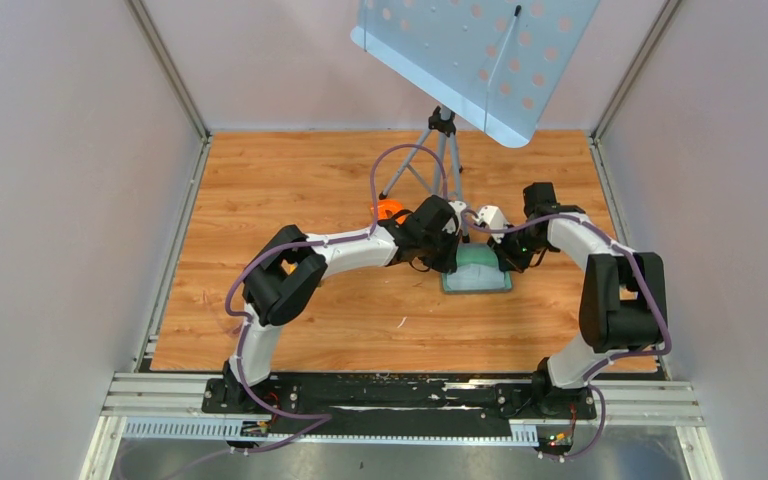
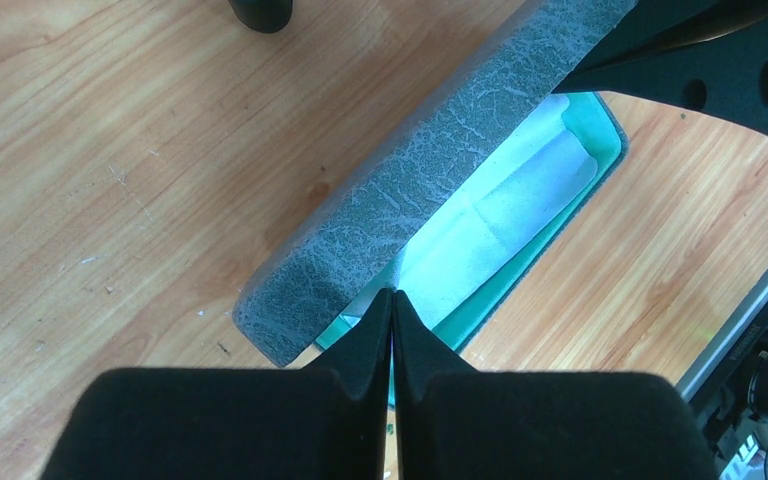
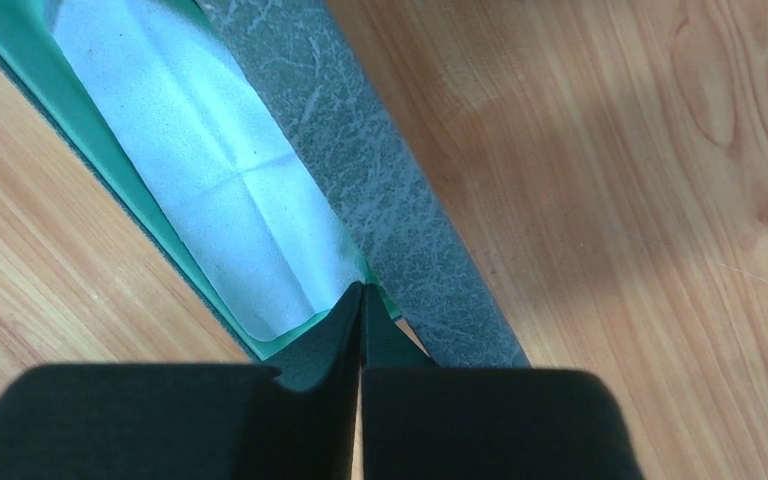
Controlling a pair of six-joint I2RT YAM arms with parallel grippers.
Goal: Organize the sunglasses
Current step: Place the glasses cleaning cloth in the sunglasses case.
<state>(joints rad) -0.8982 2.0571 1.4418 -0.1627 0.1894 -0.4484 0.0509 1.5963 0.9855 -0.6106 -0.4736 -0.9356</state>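
The wooden desk (image 1: 290, 180) holds an open grey case (image 2: 440, 150), green inside, with a pale cloth (image 3: 210, 190) in it. The left claw (image 2: 392, 295) and right claw (image 3: 362, 288) are both squeezed shut on the cloth's edge, tips at the case's two ends. I cannot tell where the sunglasses are.

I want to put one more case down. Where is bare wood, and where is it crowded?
Bare wood: the far left corner, between the left wall and the tripod; the near strip between the open case and the arm bases. Crowded: the middle, where the left gripper and the right gripper, both shut, meet at the case, beside an orange thing.
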